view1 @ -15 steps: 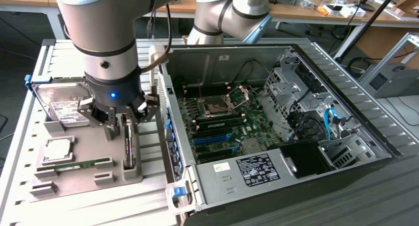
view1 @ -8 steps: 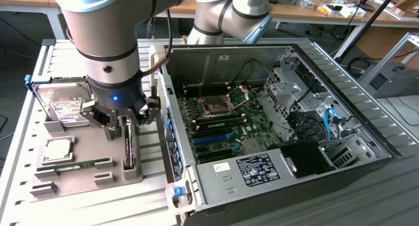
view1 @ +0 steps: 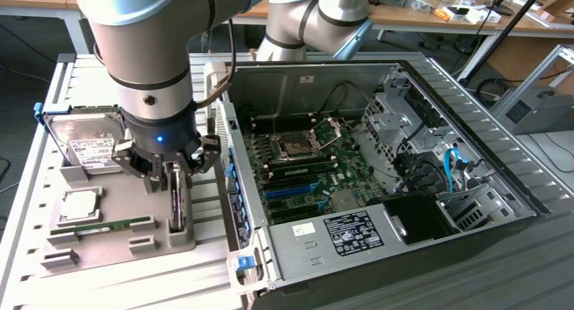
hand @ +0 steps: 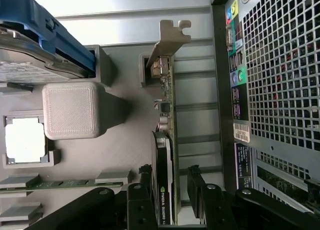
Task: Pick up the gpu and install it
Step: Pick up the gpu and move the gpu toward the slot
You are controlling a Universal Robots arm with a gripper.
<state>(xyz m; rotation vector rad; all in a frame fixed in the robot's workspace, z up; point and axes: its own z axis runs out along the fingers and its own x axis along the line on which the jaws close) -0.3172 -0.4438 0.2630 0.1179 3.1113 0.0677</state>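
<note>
A: The gpu: location?
B: Between the jaws, standing on edge in its fixture slot, so both faces are reachable. The gripper jaws stand apart, one each side, not clamped. Farther off, beside them: the open computer case.

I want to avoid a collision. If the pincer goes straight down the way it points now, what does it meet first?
The gpu, standing on edge in the grey tray. The open pincer straddles it, so the fingers likely pass beside the card and reach the tray; depth is unclear.
</note>
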